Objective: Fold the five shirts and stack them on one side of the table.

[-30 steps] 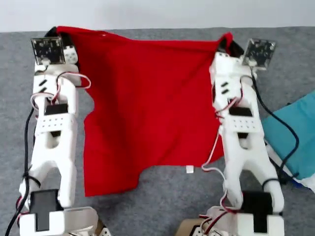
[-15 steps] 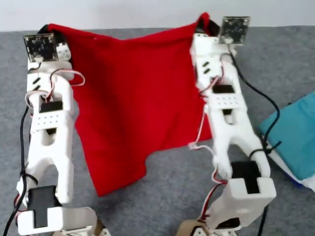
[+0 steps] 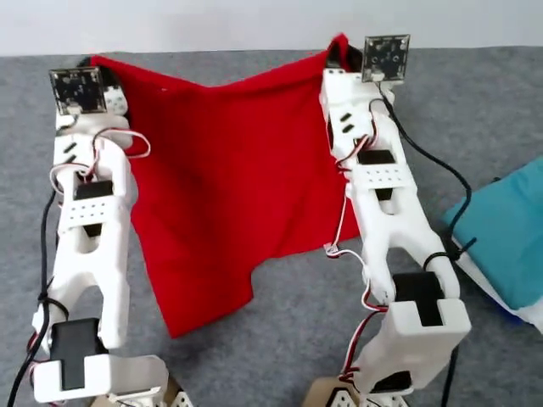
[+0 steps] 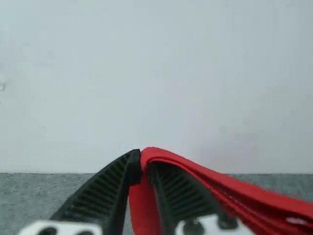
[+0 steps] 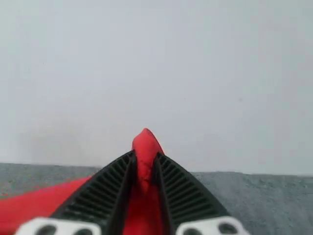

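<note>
— How many garments are on the grey felt-covered bench [image 3: 288,339]?
— Two that I can count: one red cloth shirt [image 3: 229,186] across the middle and one teal folded garment [image 3: 509,237] at three o'clock. Whether more lie beneath the teal one, I can't tell.
— And arms?
— Two white jointed ones: the left arm [image 3: 89,237] along nine o'clock, and the right arm [image 3: 382,195] just past centre towards three.
— Claws?
— Two, black and ribbed: the left claw [image 4: 141,159] at eleven o'clock, the right claw [image 5: 145,147] at one.
— Anything else in pairs?
— Two square circuit boards [image 3: 78,89], one on each wrist. One bench.
</note>
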Controlling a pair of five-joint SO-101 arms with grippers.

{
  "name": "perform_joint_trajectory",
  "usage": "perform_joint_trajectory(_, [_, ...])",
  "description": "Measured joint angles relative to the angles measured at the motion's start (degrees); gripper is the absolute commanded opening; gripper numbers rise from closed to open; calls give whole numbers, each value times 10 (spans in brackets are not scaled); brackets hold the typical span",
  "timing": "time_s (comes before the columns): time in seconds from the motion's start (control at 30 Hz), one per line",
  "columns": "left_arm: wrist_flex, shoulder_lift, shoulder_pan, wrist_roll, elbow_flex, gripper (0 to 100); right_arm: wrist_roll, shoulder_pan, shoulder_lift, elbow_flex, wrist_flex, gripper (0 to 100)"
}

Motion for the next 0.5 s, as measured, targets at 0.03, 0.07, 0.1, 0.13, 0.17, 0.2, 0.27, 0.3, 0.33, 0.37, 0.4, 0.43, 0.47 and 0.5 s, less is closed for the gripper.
perform_joint_trajectory(0.03, [0,0,0,-7,5,2,0,4,0,10,5,8])
perform_joint_trajectory(0.07, [2,0,0,-21,9,2,0,5,0,18,18,8])
perform_joint_trajectory(0.1, [11,0,0,-38,9,2,0,5,0,23,35,8])
perform_joint_trajectory(0.13, [26,0,0,-52,9,2,0,5,0,27,55,8])
perform_joint_trajectory(0.17, [48,0,0,-63,9,2,0,5,-4,30,81,8])
perform_joint_trajectory(0.2, [73,0,0,-74,9,2,0,6,-11,33,107,8])
perform_joint_trajectory(0.27, [134,0,0,-91,9,2,0,11,-28,34,156,8])
perform_joint_trajectory(0.3, [169,-3,0,-102,9,2,0,15,-38,36,180,8])
perform_joint_trajectory(0.33, [206,-9,0,-116,9,2,0,19,-47,40,201,8])
perform_joint_trajectory(0.37, [245,-17,4,-130,9,2,0,24,-56,45,222,8])
perform_joint_trajectory(0.4, [286,-30,8,-147,9,2,0,28,-65,49,242,8])
perform_joint_trajectory(0.43, [328,-44,13,-165,9,2,0,33,-75,54,262,8])
perform_joint_trajectory(0.47, [371,-60,19,-185,9,2,0,38,-85,58,280,8])
perform_joint_trajectory(0.5, [415,-76,25,-204,9,2,0,43,-96,63,299,8])
